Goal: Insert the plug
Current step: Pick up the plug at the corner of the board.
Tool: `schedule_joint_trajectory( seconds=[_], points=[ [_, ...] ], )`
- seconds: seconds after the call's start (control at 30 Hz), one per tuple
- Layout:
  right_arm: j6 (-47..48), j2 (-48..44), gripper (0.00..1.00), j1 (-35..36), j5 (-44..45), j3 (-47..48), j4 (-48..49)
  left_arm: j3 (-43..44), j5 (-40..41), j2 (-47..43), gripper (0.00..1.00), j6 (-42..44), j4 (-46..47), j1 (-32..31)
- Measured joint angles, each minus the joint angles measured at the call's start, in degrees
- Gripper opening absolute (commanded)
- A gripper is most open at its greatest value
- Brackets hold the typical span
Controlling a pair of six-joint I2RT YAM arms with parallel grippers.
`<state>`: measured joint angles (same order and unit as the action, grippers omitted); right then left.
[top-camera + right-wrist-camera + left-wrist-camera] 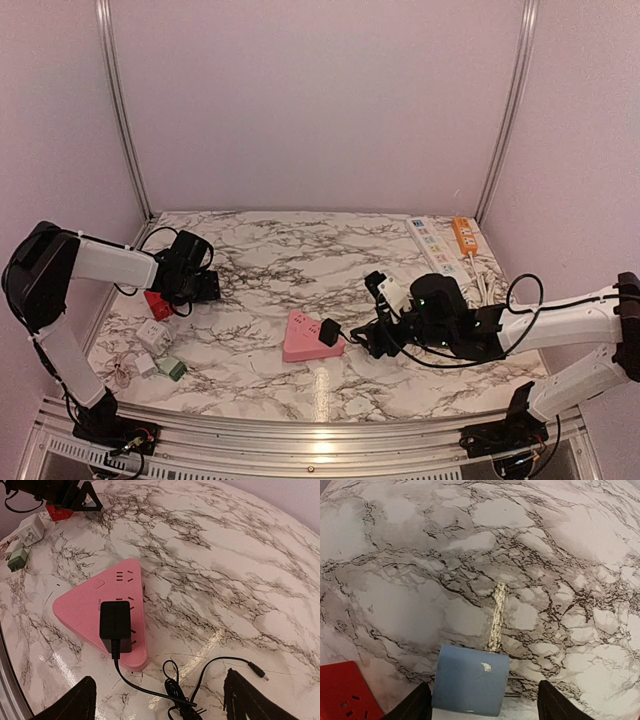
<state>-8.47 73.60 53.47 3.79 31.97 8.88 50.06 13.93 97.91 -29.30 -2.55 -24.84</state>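
Far left: the left claw [482,710] hangs low over the marble counter [530,555]. Its fingers [415,705] stand moderately apart around a blue block [470,680]. One finger is at the block's edge, and the other stands clear of it across a visible gap, so nothing is gripped. A red socket block [345,695] lies just beside the claw, on its left in the wrist view.

Nearer the front edge sit a white cube adapter [152,335] and a small green adapter [172,369], close together.

Centre: a pink triangular power strip [85,605] lies flat on the counter. The black plug [116,625] sits on its upper face, over a row of sockets near one corner. Whether the pins are fully home cannot be told. Its thin black cable [175,690] runs off the strip into a loose coil and ends in a free barrel tip [257,670] resting on the counter.

Right: the right claw [160,702] hovers just beside the strip, with fingers spread wide and holding nothing.

Back right: a white power strip [437,245] and an orange one [465,235] lie side by side against the wall.
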Motion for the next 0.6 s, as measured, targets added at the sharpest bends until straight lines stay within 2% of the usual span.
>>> schedule_joint_trajectory(
  seconds=[0.13,0.33,0.4,0.6],
  points=[
    [-0.11,0.04,0.83,0.00,0.00,0.00,0.57,0.00,-0.09,0.00,0.73,0.00,0.11,0.00],
    [-0.15,0.66,0.83,0.00,-0.09,0.00,1.16,-1.40,-1.66,-1.70,0.99,-0.44,0.92,0.00],
    [-0.15,0.76,0.83,0.00,-0.22,-0.02,1.27,-4.00,-1.90,-6.05,0.99,-1.57,0.92,-0.02],
    [-0.13,1.46,0.83,0.00,-0.48,-0.07,2.60,-12.00,0.22,-27.50,0.99,-5.64,-0.83,-2.34]
  ],
)
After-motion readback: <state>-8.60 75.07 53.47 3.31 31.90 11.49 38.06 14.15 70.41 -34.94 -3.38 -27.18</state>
